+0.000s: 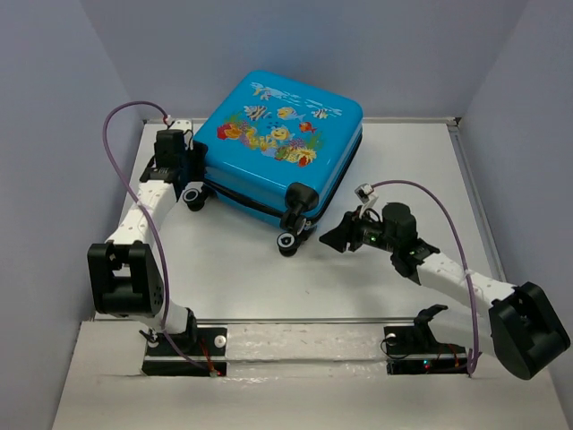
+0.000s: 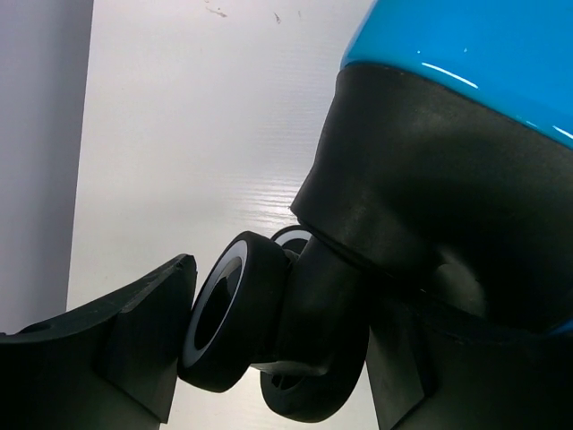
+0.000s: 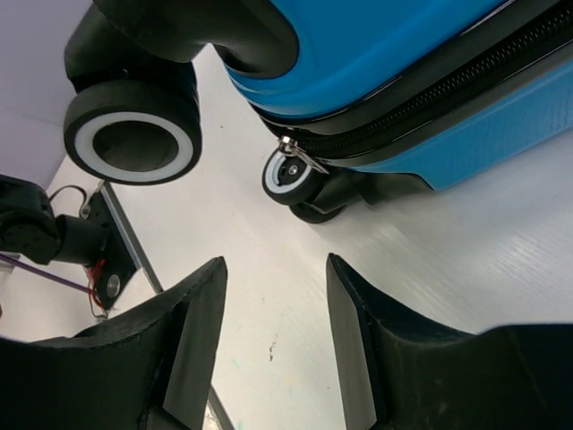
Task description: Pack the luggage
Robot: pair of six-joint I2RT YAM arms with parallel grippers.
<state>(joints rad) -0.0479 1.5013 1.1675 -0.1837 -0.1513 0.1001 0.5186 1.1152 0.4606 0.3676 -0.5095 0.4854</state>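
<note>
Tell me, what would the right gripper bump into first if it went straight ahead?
Probably the small wheel on the luggage, beside the zipper pull. The right gripper points over bare table toward it, though depth is unclear.

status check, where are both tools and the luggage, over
Left tool open, straddling a corner wheel. Right tool open, empty, short of the zipper pull. Luggage closed, flat on the table. Nothing in the way.

Luggage [image 1: 277,134] on table [image 1: 251,278], between left gripper [image 2: 282,322] and right gripper [image 3: 273,309].
</note>
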